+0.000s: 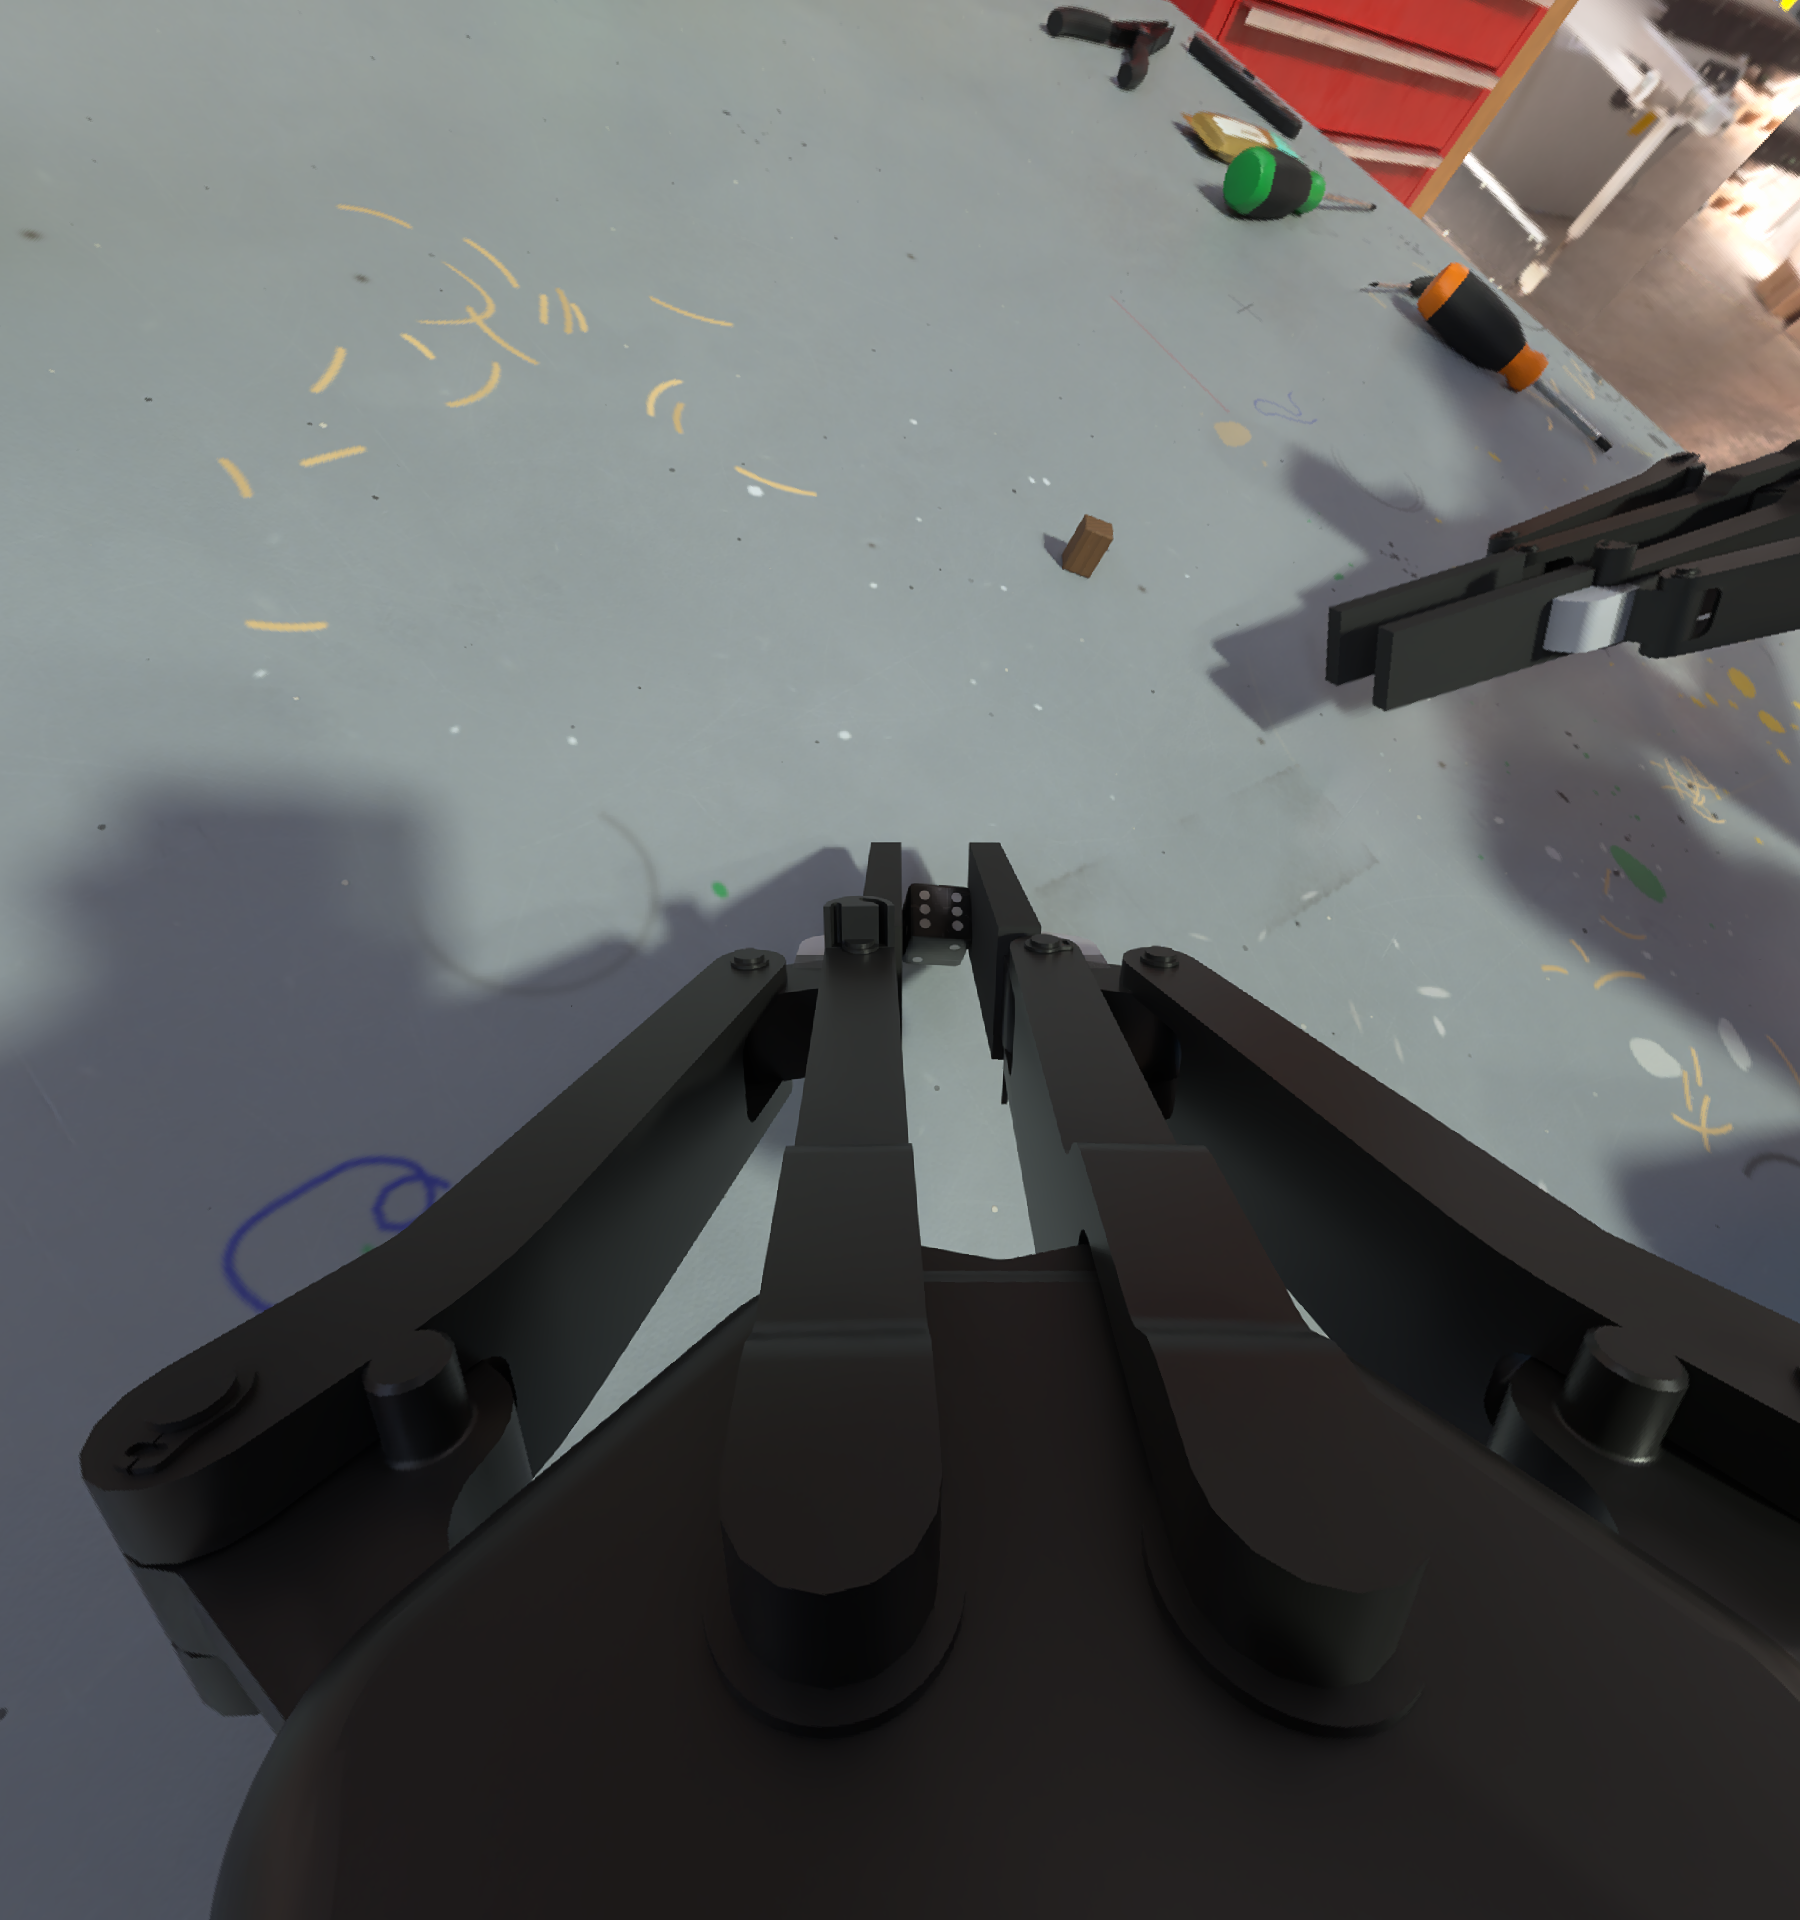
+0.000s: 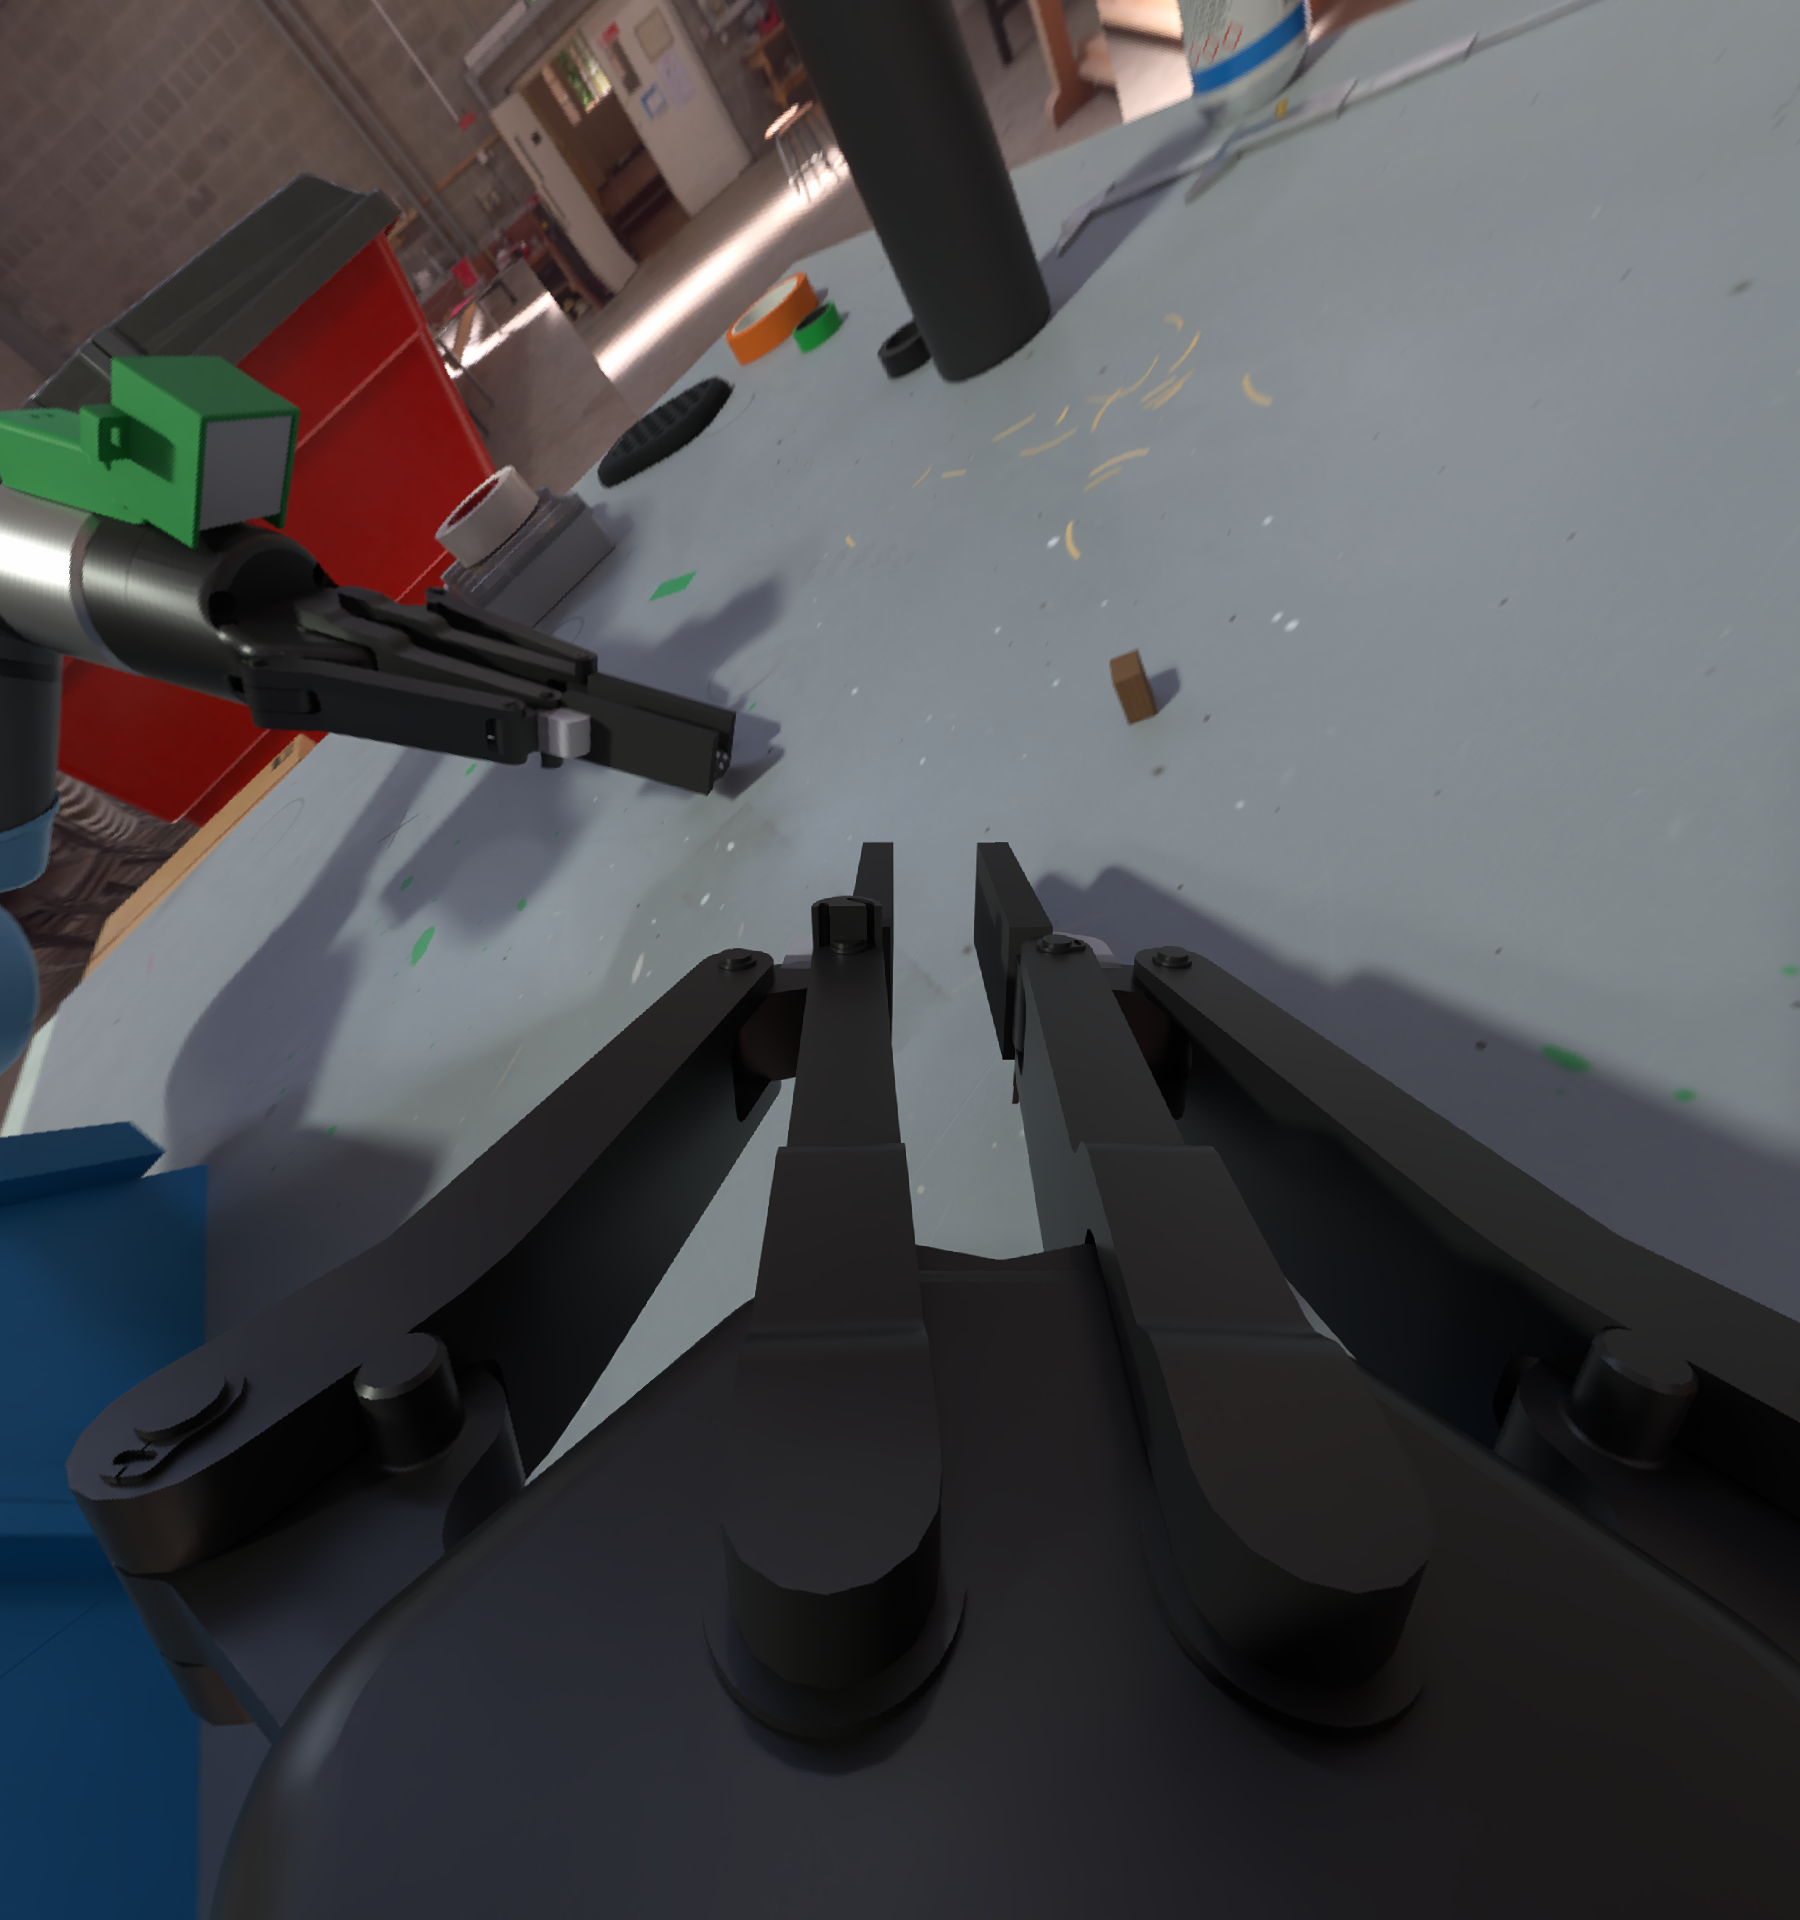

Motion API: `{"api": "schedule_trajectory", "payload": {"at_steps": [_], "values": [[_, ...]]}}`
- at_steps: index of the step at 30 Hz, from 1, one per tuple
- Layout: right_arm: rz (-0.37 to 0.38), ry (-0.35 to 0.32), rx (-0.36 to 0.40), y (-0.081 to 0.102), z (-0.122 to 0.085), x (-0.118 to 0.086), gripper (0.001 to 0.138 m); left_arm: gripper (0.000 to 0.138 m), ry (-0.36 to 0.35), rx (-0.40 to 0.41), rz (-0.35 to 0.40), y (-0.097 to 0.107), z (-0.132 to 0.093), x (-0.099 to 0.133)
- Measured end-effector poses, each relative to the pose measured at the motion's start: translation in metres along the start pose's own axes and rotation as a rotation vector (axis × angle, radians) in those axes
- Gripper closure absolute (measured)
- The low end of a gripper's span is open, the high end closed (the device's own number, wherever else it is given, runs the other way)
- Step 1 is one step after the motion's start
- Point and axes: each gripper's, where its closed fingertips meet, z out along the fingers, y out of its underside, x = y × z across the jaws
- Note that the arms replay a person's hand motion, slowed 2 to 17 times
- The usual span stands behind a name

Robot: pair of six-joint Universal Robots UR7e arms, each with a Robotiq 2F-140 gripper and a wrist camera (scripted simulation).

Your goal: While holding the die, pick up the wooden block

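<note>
While the die point(image 1: 937, 920) is clamped between the fingers of the left tool point(image 1: 935, 868), that tool is held above the grey counter point(image 1: 563, 623). The wooden block point(image 1: 1087, 544) is seen lying on the counter, ahead of the left tool and slightly to the right, untouched and well apart from both tools. The right tool point(image 2: 933, 868) is held nearly closed, a narrow gap being left between its fingers, and nothing is gripped in it.
</note>
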Motion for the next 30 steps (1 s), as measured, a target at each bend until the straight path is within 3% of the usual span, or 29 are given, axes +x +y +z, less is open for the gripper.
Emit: {"api": "schedule_trajectory", "payload": {"at_steps": [9,20,30], "values": [[-0.099,0.099,0.043,-0.035,0.006,0.017,0.116,0.121,0.023,0.029,-0.03,-0.004,-0.002,0.0],[-0.36,0.294,-0.106,-0.048,0.035,0.048,0.117,0.121,0.024,0.04,-0.019,-0.005,-0.006,0.002],[-0.441,0.355,-0.129,-0.067,0.06,0.051,0.124,0.121,0.035,0.051,-0.043,-0.006,-0.011,0.001]]}}
